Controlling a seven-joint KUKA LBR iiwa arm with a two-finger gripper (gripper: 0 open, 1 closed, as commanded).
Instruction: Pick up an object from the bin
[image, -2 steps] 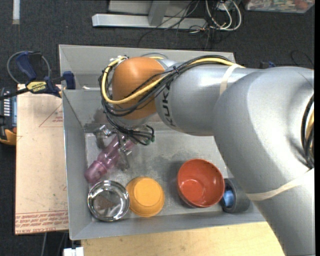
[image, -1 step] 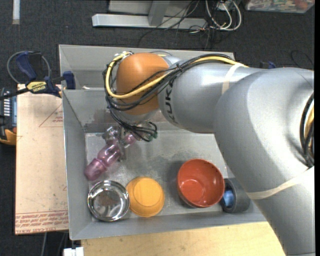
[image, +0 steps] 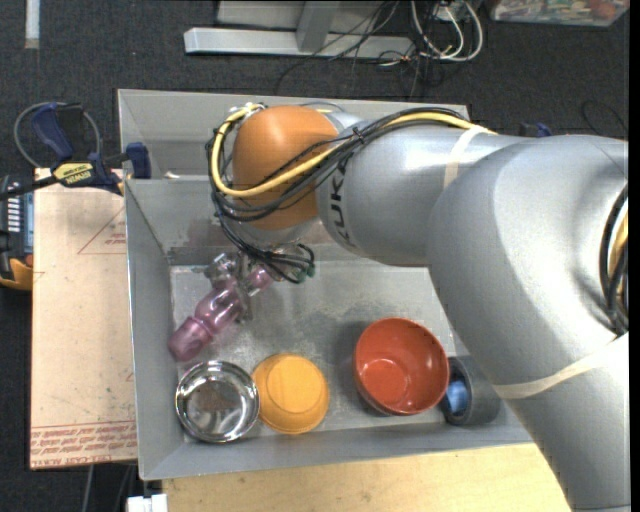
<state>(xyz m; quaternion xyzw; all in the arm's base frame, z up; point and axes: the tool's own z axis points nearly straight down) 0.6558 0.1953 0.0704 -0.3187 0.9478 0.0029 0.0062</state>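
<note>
your gripper (image: 238, 278) sits low in the left half of the bin (image: 150, 300), right at the upper end of a knobbly pink-purple toy (image: 200, 328) that lies slantwise on the floor. you cannot tell whether it is closed on the toy. along the near wall stand a steel bowl (image: 215, 402), an orange cup (image: 290, 393) and a red bowl (image: 402, 367).

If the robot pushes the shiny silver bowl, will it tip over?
It would probably slide, not tip: the silver bowl sits upright, wide and low. It would likely bump the orange cup right beside it.
</note>
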